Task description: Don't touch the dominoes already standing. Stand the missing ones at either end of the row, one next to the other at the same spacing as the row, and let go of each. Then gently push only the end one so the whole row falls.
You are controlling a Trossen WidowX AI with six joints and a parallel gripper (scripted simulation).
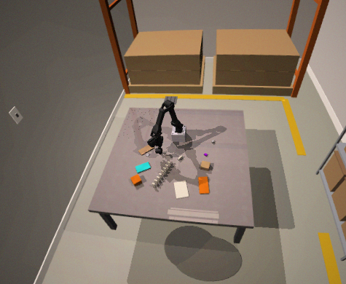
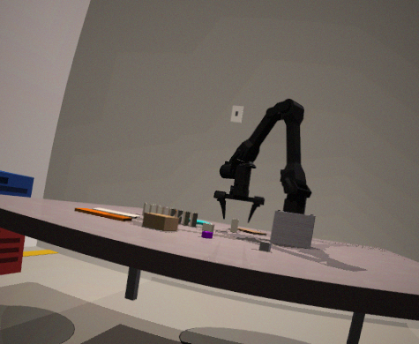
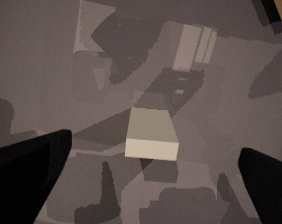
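A row of small cream dominoes (image 1: 154,185) (image 2: 194,219) stands on the table, running diagonally in the top view. One domino (image 2: 235,226) (image 3: 152,131) stands upright apart from the row, on the robot's side; in the top view the arm seems to hide it. Another cream domino (image 1: 181,157) (image 2: 207,227) lies off the row's robot-side end, partly behind the purple block in the exterior view. My gripper (image 2: 236,220) (image 3: 156,147) is wide open and empty. It points down just above the lone standing domino, with one finger out to each side.
A brown board (image 1: 146,149) lies beside the hand. A turquoise plate (image 1: 143,167) and an orange block (image 1: 136,180) are left of the row. A cream plate (image 1: 181,189), an orange plate (image 1: 203,185), a tan block (image 1: 205,165) and a purple block (image 1: 205,154) are to its right.
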